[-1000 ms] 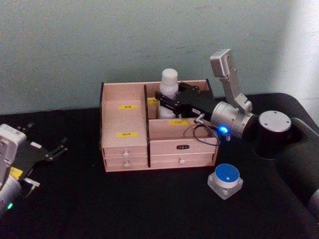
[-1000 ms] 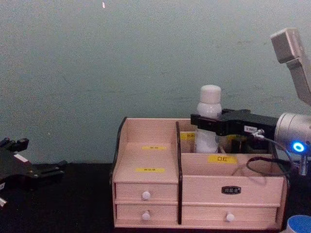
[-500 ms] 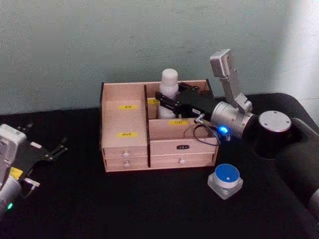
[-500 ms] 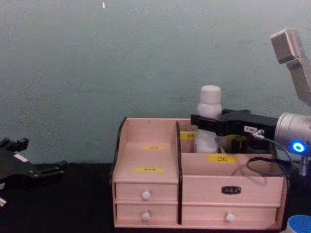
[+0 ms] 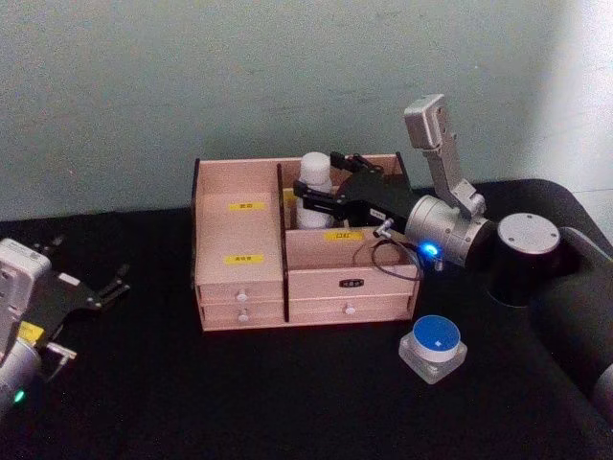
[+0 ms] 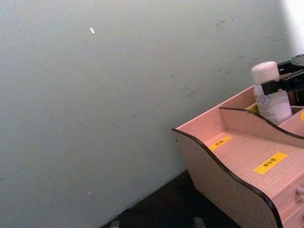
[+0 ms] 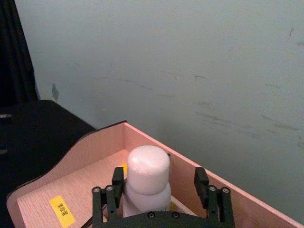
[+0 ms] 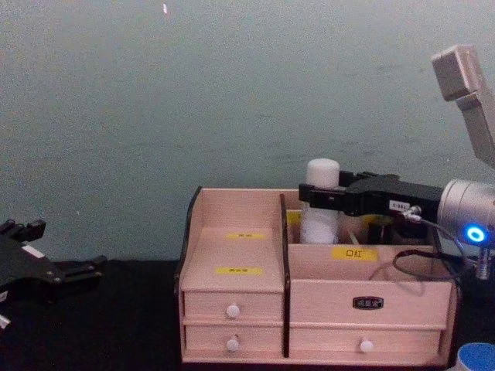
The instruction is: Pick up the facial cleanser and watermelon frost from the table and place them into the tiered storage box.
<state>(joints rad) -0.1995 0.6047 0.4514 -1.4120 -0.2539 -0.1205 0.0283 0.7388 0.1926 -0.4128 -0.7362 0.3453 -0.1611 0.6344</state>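
Note:
The facial cleanser [image 5: 314,182], a white bottle with a rounded cap, stands upright in the back right compartment of the tiered storage box [image 5: 350,283]. My right gripper [image 5: 321,180] reaches over the box from the right. Its fingers [image 7: 107,199] straddle the bottle's neck [image 7: 147,175] with a clear gap on one side only, so it is open. From the chest, the bottle [image 8: 321,209] sits low behind the box's divider. The watermelon frost [image 5: 433,345], a squat jar with a blue lid, rests on the table in front of the box's right corner. My left gripper [image 5: 96,316] is parked open at the far left.
The black table [image 5: 239,393] stretches out in front of the box. A pale green wall [image 5: 192,77] stands close behind it. The box's left stepped compartments [image 6: 247,156] with yellow labels hold nothing. The right arm's cable [image 5: 388,264] hangs over the box's front.
The bottle has dropped lower into the back compartment and shifted slightly left, while the right gripper stays at the same height and has let go of it. The left arm has not moved.

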